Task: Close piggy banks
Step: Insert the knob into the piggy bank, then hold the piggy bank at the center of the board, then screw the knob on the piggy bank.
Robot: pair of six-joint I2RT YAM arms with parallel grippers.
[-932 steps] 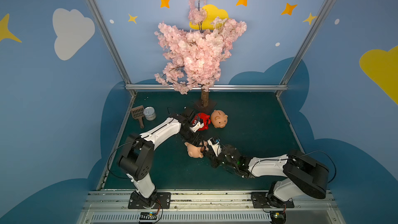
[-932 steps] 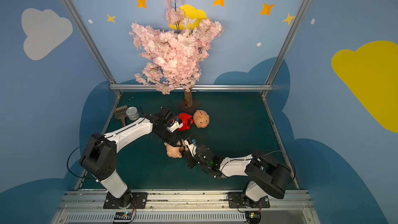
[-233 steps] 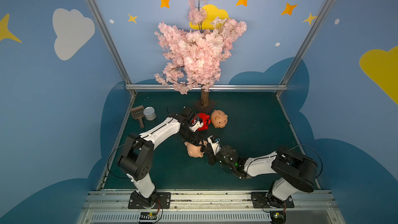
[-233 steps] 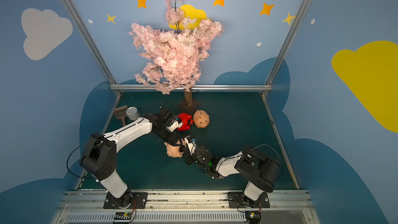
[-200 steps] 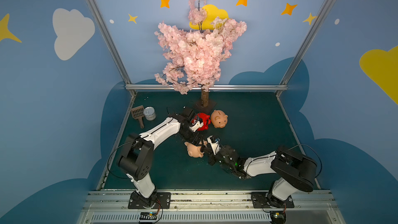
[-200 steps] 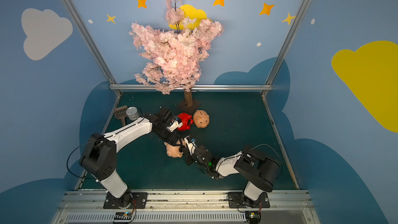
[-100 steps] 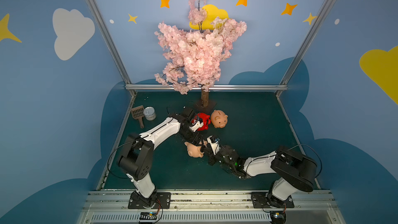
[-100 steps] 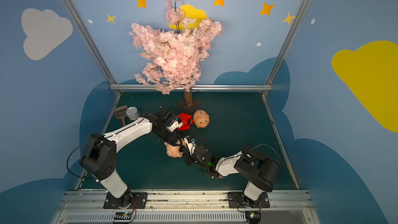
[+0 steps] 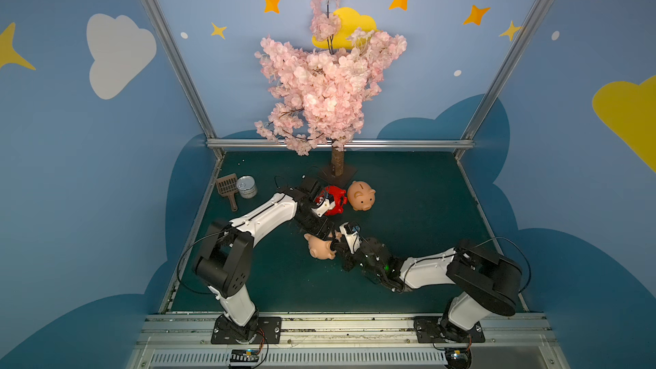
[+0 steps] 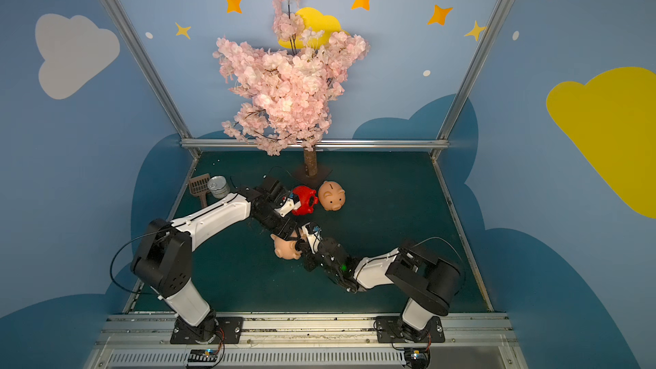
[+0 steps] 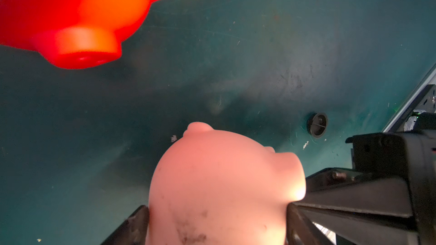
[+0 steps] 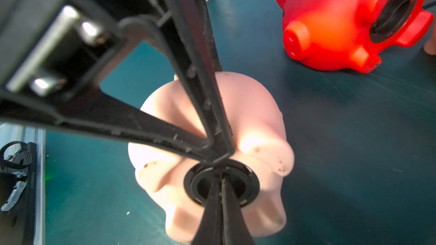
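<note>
My L gripper [image 11: 217, 218] is clamped on a peach-pink round plastic piggy bank [image 9: 317, 249], which lies on its side w/ belly toward my R gripper [image 12: 220, 179]. R jaws are pressed together, tips at the black ring [image 12: 251, 185] in its belly. A bright red plastic piggy bank [image 9: 333, 202] lies just beyond L gripper, belly hole showing, w/ a second peach-pink piggy bank [image 9: 361, 196] beside it. Dark green mat [image 9: 408, 207] runs right of R arm to the metal side rail [image 9: 477, 204].

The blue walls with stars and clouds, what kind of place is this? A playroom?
Probably a robot practice booth dressed up like a playroom: painted sky walls, a pretend blossom tree, and two robot arms, left and right, bolted at the front of a green table.
</note>
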